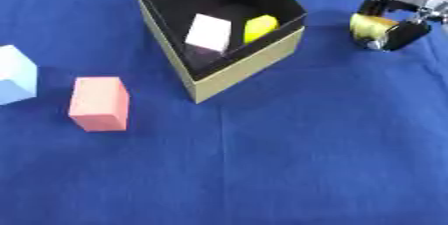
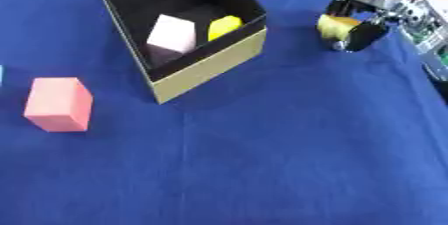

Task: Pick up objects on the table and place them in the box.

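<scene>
Left eye view: box (image 1: pixel 229 71), black inside with tan outer walls, stands on the blue tablecloth (image 1: pixel 289 164) holding a pale pink block (image 1: pixel 209 32) and a yellow piece (image 1: pixel 260 27), while a salmon pink block (image 1: pixel 99 104) and a light blue block (image 1: pixel 16 75) lie well apart from it at the left. Right eye view: right hand (image 2: pixel 366 16) sits beside the box at the upper right, fingers curled round a yellow cylinder (image 2: pixel 333 26); the light blue block shows only as a sliver at the left edge, and the left hand shows in neither view.
</scene>
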